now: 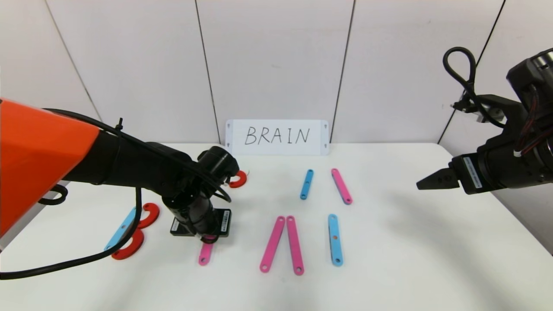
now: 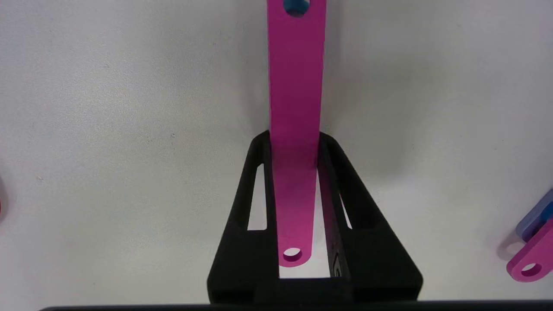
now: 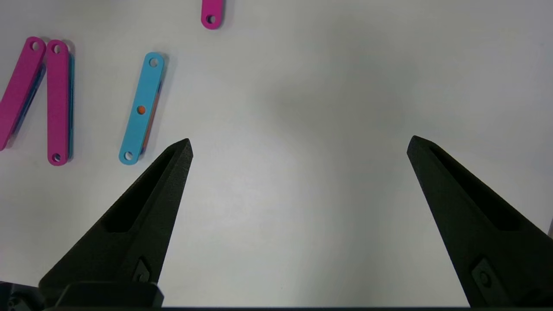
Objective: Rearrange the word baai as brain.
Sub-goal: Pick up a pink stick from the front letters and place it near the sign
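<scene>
1. On the near left of the table (image 1: 389, 259), the left gripper (image 2: 295, 142) is pointing downward, its jaws clenching a pink strip (image 2: 296, 108) that is lying flat.
2. Beside it, red curves (image 1: 129, 248) and a blue strip (image 1: 121, 229) are lying together.
3. Above the right edge, the right gripper (image 3: 298, 147) is hovering, jaws released.
4. The BRAIN card (image 1: 277, 136) is leaning against the wall.
</scene>
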Motion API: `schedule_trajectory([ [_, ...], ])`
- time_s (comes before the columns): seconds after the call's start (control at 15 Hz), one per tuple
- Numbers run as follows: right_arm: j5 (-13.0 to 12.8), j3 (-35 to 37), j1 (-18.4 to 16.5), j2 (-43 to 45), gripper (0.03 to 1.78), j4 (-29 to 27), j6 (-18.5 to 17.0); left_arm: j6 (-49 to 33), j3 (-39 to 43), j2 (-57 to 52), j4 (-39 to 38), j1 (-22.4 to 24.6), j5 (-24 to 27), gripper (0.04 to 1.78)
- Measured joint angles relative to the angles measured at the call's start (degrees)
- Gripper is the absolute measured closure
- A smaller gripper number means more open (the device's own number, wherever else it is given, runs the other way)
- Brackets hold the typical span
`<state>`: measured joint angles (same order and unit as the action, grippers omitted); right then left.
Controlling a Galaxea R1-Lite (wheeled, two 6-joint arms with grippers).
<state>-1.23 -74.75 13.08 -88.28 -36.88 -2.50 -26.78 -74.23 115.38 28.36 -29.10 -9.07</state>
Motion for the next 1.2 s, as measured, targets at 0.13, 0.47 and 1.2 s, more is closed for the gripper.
schedule_trajectory([
  [0.13,0.0,0.0,0.0,0.0,0.07,0.0,0.0,0.0,0.0,0.0,0.0,0.0,0.0,1.52],
  [0.47,0.0,0.1,0.0,0.0,0.07,0.0,0.0,0.5,-0.9,-0.5,-1.5,0.2,0.0,1.52],
  [1.2,0.1,0.4,0.0,-0.3,0.07,0.1,0.5,5.2,-14.8,3.3,-2.2,0.3,0.3,1.52],
])
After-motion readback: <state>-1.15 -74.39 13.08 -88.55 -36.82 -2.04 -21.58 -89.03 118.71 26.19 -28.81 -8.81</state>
